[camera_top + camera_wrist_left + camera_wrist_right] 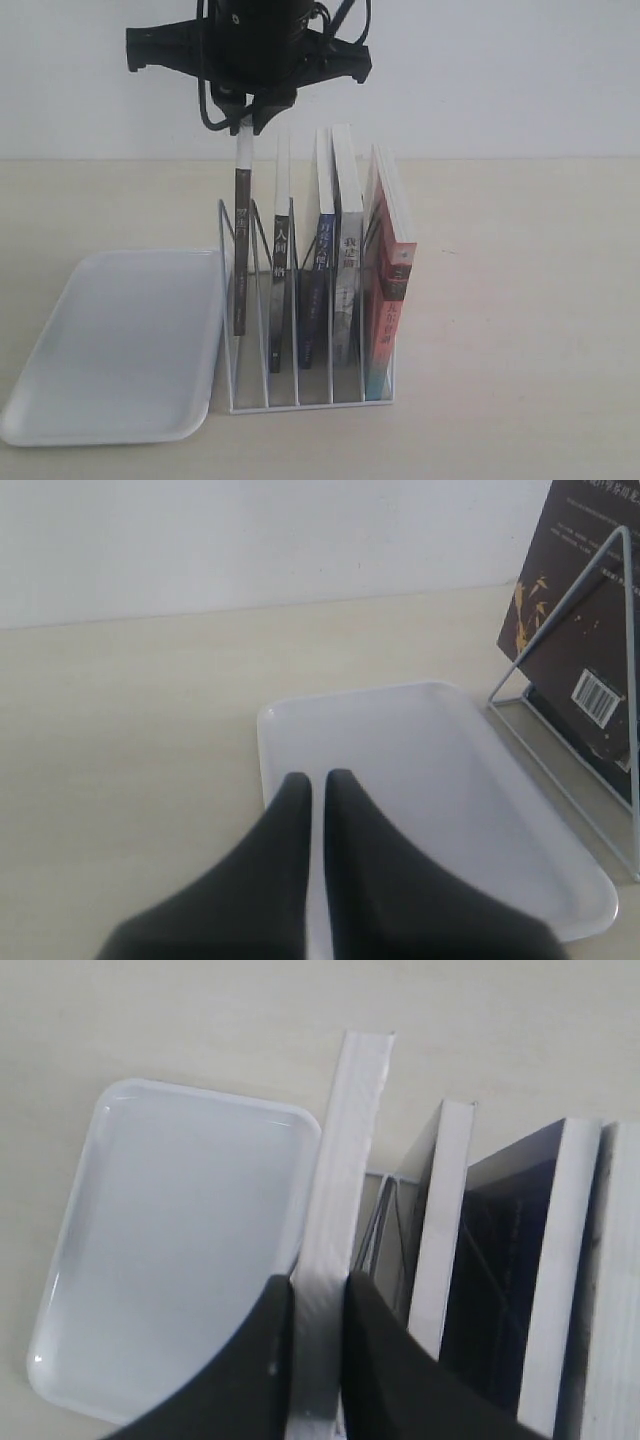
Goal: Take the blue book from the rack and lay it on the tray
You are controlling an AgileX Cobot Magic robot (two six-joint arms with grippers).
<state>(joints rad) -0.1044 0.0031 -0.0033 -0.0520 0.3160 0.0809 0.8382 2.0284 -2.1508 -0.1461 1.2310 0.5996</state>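
In the exterior view the right gripper [247, 125] pinches the top of a dark-spined book [241, 250], leftmost in the rack [300, 406] and sitting higher than the rest; the blue book [317, 270] stands upright, third from the left, and the tray [120, 340] lies just beside the rack. In the left wrist view the left gripper [315, 778] is held nearly level in front of the tray [480, 780], its fingers almost pressed together and holding nothing. In the right wrist view the right gripper [318, 1285] clamps that book's white page edge [345, 1160]
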